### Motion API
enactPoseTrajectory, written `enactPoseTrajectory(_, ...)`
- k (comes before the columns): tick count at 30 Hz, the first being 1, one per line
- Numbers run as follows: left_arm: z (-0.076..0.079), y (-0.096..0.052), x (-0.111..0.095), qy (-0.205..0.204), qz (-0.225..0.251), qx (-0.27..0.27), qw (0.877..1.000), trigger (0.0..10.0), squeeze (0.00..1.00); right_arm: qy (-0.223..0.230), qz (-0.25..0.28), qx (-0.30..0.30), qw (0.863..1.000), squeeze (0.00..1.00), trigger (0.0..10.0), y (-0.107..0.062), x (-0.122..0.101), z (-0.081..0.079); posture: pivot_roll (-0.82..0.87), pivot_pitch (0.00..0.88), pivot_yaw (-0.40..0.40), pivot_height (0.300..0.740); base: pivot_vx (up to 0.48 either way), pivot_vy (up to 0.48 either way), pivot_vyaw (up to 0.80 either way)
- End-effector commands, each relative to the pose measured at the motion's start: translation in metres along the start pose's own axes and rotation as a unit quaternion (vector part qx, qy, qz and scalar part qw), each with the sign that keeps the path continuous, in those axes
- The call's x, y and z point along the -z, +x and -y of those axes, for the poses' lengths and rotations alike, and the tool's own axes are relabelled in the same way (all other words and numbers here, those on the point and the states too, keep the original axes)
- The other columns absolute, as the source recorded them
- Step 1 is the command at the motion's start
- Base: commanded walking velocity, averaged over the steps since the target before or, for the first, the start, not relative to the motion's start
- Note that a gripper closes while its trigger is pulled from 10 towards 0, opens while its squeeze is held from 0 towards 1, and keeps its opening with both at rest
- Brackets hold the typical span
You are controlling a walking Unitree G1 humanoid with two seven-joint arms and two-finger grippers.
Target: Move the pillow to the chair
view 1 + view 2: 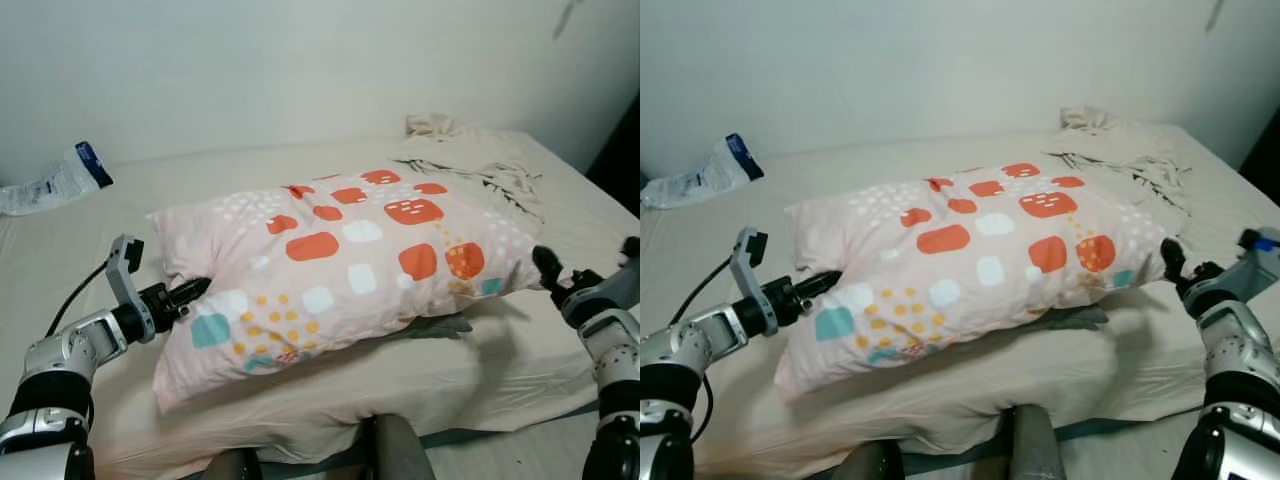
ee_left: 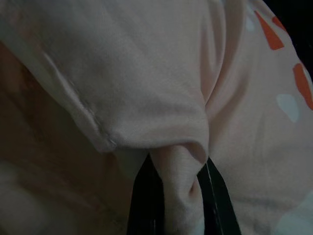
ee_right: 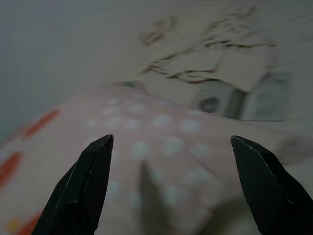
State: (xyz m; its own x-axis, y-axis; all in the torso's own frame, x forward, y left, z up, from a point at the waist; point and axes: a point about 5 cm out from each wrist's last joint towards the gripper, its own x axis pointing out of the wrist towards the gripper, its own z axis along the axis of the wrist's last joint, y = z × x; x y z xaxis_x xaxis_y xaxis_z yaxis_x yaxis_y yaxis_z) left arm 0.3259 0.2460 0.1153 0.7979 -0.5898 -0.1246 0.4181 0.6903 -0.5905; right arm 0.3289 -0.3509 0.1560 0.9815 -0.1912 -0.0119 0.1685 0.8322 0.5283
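Bed [image 1: 330, 400] w/ a beige sheet takes up most of the head views, running from lower edge up to the pale wall across the top. Pillow [image 1: 340, 265] lies across the middle of it, pink w/ orange, white, teal and yellow patches, long side running from lower left to right-centre of the frame. Rumpled beige cloth [image 1: 470, 160] sits upper right on the bed, just behind the pillow's far corner. Clear plastic bag [image 1: 55, 182] w/ a blue end lies at far left, well apart from the pillow.

Left gripper [image 1: 190, 292] is at lower left, fingers pushed into the pillow's left end; the wrist view shows both black fingers [image 2: 146, 196] clamped on a fold of pink fabric (pinched tight between them). Right gripper [image 3: 171, 161] is at right-centre edge of the frame, beside the pillow's right end; its wrist view shows fingers spread wide, released, w/ the pillow's dotted corner between and beyond them, not gripped. Grey-striped item [image 3: 234, 100] lies past the pillow, blurred.
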Motion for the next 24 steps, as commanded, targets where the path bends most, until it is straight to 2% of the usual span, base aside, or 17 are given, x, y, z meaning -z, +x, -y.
enactPoseTrajectory(1,-0.001,-0.002,0.007,-0.008,-0.012,-0.007,1.000,0.0,0.00,0.006,-0.011,-0.010,1.000,1.00,10.0,0.001,0.008,-0.001,-0.07,0.181,0.006,0.607,0.000,0.000,0.00)
enactPoseTrajectory(6,0.000,-0.007,0.005,-0.003,-0.014,-0.010,1.000,0.0,0.00,0.006,-0.023,-0.013,1.000,1.00,10.0,0.007,0.019,-0.011,-0.04,0.225,-0.001,0.607,0.000,0.000,0.00)
enactPoseTrajectory(9,0.002,-0.010,0.005,0.003,-0.020,-0.009,1.000,0.0,0.00,-0.005,-0.052,-0.034,0.998,1.00,10.0,0.012,0.034,-0.024,-0.02,0.257,-0.007,0.607,0.000,0.000,0.00)
enactPoseTrajectory(10,0.002,-0.010,0.005,0.003,-0.020,-0.009,1.000,0.0,0.00,-0.005,-0.052,-0.034,0.998,1.00,10.0,0.012,0.034,-0.024,-0.02,0.257,-0.007,0.607,0.000,0.000,0.00)
enactPoseTrajectory(15,0.007,-0.016,0.008,0.005,-0.030,-0.007,1.000,0.0,0.00,-0.046,-0.133,-0.044,0.989,1.00,10.0,0.019,0.073,-0.057,0.01,0.286,-0.010,0.607,0.000,0.000,0.00)
enactPoseTrajectory(16,0.009,-0.018,0.010,0.004,-0.034,-0.004,0.999,0.0,0.00,-0.045,-0.145,-0.075,0.986,0.02,10.0,0.022,0.082,-0.073,0.01,0.288,-0.009,0.607,0.000,0.000,0.00)
enactPoseTrajectory(18,0.012,-0.018,0.013,0.005,-0.039,0.000,0.999,0.0,0.00,-0.051,-0.161,-0.090,0.982,0.00,10.0,0.024,0.090,-0.088,0.01,0.290,-0.010,0.607,0.000,0.000,0.00)
enactPoseTrajectory(19,0.012,-0.018,0.013,0.005,-0.039,0.000,0.999,0.0,0.00,-0.051,-0.161,-0.090,0.982,0.00,10.0,0.024,0.090,-0.088,0.01,0.290,-0.010,0.607,0.000,0.000,0.00)
enactPoseTrajectory(22,0.016,-0.015,0.018,0.002,-0.040,0.001,0.999,0.0,0.00,-0.104,-0.191,-0.120,0.969,0.00,10.0,0.025,0.104,-0.109,0.01,0.287,-0.021,0.607,0.000,0.000,0.00)
enactPoseTrajectory(23,0.018,-0.013,0.020,0.001,-0.040,0.003,0.999,0.0,0.00,-0.126,-0.201,-0.120,0.964,0.00,10.0,0.025,0.109,-0.115,0.00,0.285,-0.022,0.607,0.000,0.000,0.00)
enactPoseTrajectory(24,0.018,-0.013,0.020,0.001,-0.040,0.003,0.999,0.0,0.00,-0.126,-0.201,-0.120,0.964,0.00,10.0,0.025,0.109,-0.115,0.00,0.285,-0.022,0.607,0.000,0.000,0.00)
